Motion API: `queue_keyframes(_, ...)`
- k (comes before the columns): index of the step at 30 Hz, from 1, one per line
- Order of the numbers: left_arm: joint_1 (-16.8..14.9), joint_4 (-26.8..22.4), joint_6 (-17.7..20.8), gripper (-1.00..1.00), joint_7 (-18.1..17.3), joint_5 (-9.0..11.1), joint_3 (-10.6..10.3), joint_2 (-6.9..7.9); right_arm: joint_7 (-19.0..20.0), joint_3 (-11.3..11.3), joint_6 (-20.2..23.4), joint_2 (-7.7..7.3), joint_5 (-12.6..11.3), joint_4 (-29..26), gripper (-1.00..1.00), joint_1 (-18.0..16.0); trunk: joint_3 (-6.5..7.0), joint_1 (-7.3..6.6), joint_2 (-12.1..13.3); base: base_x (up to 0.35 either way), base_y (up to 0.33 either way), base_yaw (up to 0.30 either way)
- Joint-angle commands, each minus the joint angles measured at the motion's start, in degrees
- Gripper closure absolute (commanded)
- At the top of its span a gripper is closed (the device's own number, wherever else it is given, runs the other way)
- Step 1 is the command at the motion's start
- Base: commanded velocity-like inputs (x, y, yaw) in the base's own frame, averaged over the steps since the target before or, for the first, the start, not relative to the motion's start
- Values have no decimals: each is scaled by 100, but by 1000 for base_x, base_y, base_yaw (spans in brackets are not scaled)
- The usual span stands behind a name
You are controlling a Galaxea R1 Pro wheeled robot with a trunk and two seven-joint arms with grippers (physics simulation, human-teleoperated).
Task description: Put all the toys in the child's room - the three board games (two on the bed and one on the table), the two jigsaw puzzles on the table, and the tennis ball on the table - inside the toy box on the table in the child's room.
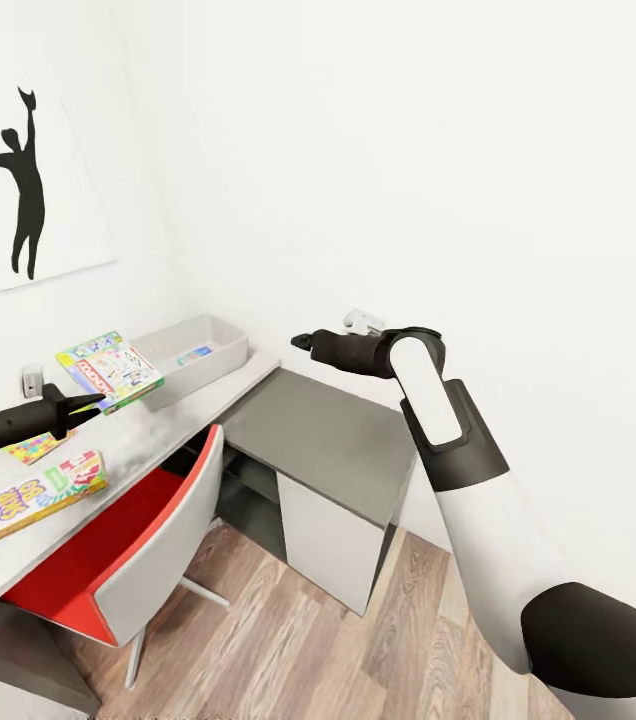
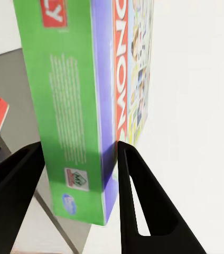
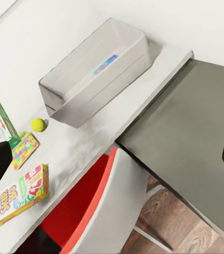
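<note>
**White walls, grey counter, one game in the air**

White walls back the long grey counter (image 1: 148, 435). From my head, my left tool (image 1: 86, 404) carries the green-bordered board game (image 1: 110, 371) towards the grey toy box (image 1: 194, 355), which has something small and blue inside. The yellow-edged board game (image 1: 36, 497) lies flat beside a puzzle mat (image 1: 36, 447).

At my left wrist, black fingers (image 2: 143, 203) clamp the glossy cardboard edge.

At my right wrist, the tennis ball (image 3: 37, 124) sits just beside the sloping-sided box. My right tool (image 1: 302, 341) stands open and empty.
</note>
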Motion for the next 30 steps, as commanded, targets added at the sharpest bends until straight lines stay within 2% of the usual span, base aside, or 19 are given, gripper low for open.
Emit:
queue_keyframes(1,-9,3,30,100,-38,-8,27,-2,-60,2,8,0,-56,-5,-100,-6,-14,4,-12,111,0,277)
queue_keyframes(13,-8,3,30,100,-38,-8,33,-2,-58,3,8,0,-55,-5,-100,-6,-19,4,-12,138,0,58)
queue_keyframes(30,-10,3,30,100,-38,-8,28,-2,-59,4,8,0,-64,-5,-100,-6,-20,4,-12,272,0,13)
